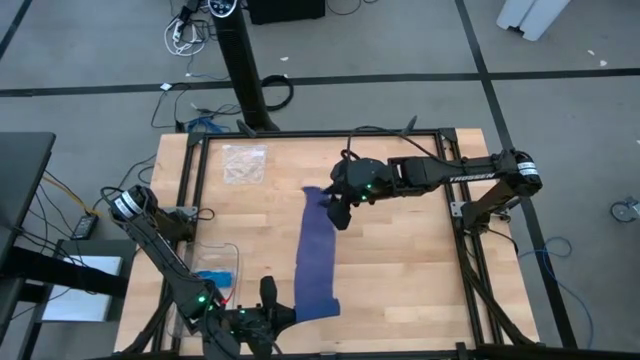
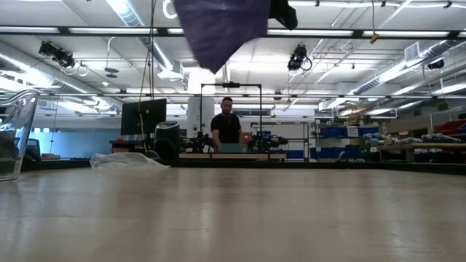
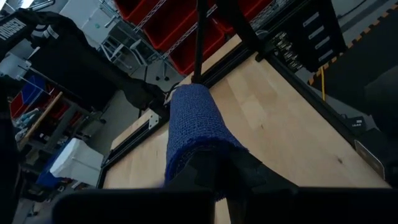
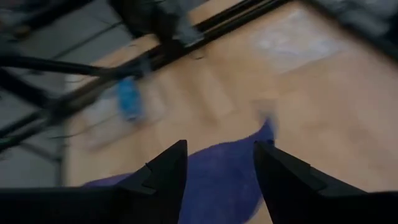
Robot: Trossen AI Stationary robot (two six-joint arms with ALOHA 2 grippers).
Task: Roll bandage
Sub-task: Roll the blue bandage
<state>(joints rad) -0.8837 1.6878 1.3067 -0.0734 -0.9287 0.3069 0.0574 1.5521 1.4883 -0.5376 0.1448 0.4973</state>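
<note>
The bandage (image 1: 315,250) is a long dark navy strip running from the table's near side toward its far side. My left gripper (image 1: 280,313) is at the near edge, shut on the strip's near end. My right gripper (image 1: 338,212) is over the strip's far end (image 1: 314,192) with its fingers apart. In the right wrist view the strip (image 4: 217,177) shows between and beyond the fingers. In the low view a piece of the bandage (image 2: 222,25) hangs high above the table top. My left gripper pinches the bandage's near end (image 3: 200,148) between its two fingers, coming nearly level from the left and pointing across the strip. The held end is lifted off the table, and the strip runs away from the fingers toward the far side. My right gripper stands open at the far end; I cannot tell whether it touches the bandage.
A clear plastic bag (image 1: 245,162) lies at the far left. A light-blue item (image 1: 215,275) lies in clear plastic at the near left. A clear container (image 2: 14,135) stands at the low view's left edge. A person (image 2: 227,125) stands in the room beyond the table.
</note>
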